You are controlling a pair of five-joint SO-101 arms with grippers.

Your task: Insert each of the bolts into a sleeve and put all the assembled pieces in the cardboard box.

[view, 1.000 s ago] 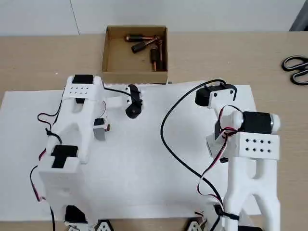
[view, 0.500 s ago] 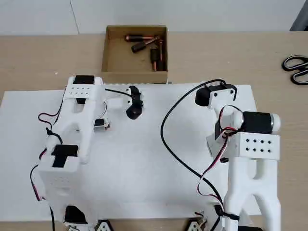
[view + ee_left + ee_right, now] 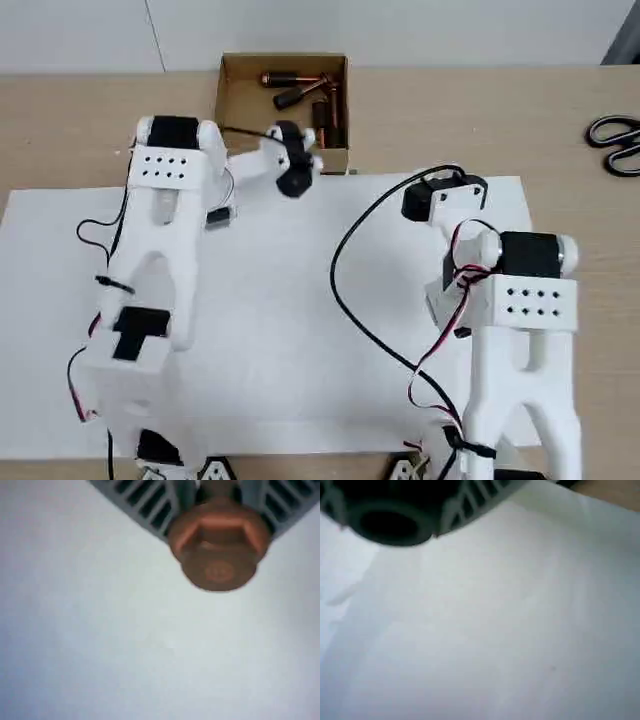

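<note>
A copper bolt point(image 3: 218, 545) shows its hexagonal head toward the left wrist camera, and my left gripper point(image 3: 218, 497) is shut on its shank, above the white sheet. From above, that gripper point(image 3: 218, 214) hangs just in front of the cardboard box point(image 3: 244, 118), at its left front corner. The box holds several assembled copper-and-black pieces point(image 3: 312, 95). My right gripper point(image 3: 395, 500) is shut on a black sleeve point(image 3: 387, 522) whose open bore faces the camera. In the high view this gripper point(image 3: 447, 300) sits low over the sheet's right part.
A white paper sheet point(image 3: 300, 330) covers the table in front of the box. Black scissors point(image 3: 615, 140) lie at the far right edge. A black cable loops from the right arm over the sheet's middle.
The left arm has swung away from the table's front toward the cardboard box, carrying the bolt with it. The right arm has hardly moved.
</note>
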